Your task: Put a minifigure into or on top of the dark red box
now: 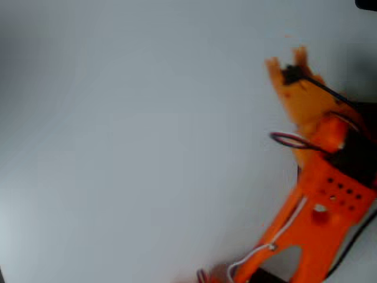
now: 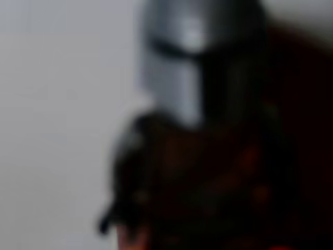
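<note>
Minifigure (image 2: 200, 130): right up against the wrist camera, badly blurred; a grey helmeted head with a dark T-shaped visor sits at twelve o'clock in that view, and a dark blocky body fills the middle down to six o'clock. In the overhead view it is hidden under the arm.

End effector (image 1: 287, 63): orange, at about two o'clock in the overhead view, its two fingertips pointing down at the table. Its fingers sit on either side of the dark figure and look closed on it, though blur softens the contact.

Arm (image 1: 318, 206): orange, running from six o'clock up to the end effector on the right side of the overhead view, with a row of small holes on its broad link.

Cables: a black lead (image 1: 327, 91) trails from the wrist camera toward the lower right; a red and black loop (image 1: 288, 140) hangs off the wrist; a white wire (image 1: 277, 242) runs down the lower link.

Counter (image 1: 129, 147): plain pale grey-white, stretching from the arm toward nine o'clock.

Dark red mass (image 2: 304, 104): a deep maroon blur at three o'clock behind the figure in the wrist view; I can't tell what it is.
</note>
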`<state>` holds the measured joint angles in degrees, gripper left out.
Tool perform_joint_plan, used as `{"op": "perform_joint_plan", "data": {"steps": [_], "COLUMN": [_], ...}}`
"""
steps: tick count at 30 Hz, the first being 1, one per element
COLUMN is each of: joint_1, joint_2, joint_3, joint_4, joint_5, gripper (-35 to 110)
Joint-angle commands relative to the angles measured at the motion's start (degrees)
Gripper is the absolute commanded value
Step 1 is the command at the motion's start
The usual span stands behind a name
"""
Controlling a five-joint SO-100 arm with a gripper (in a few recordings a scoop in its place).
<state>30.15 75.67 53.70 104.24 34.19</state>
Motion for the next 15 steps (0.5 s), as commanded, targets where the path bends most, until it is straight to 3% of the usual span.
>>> {"op": "perform_joint_plan", "data": {"steps": [1,4,9,15], "joint_1": [9.0,13.0,16.4,17.1], "joint_2": [3.6,-1.3,-16.5,-25.6], "joint_3": [7.6,9.1,-3.6,-16.3], "joint_4": [-3.3,-6.9,-5.6,0.7], "joint_5": [-1.9,-3.2,-4.8,-6.4], "gripper": [0,0,1,15]}}
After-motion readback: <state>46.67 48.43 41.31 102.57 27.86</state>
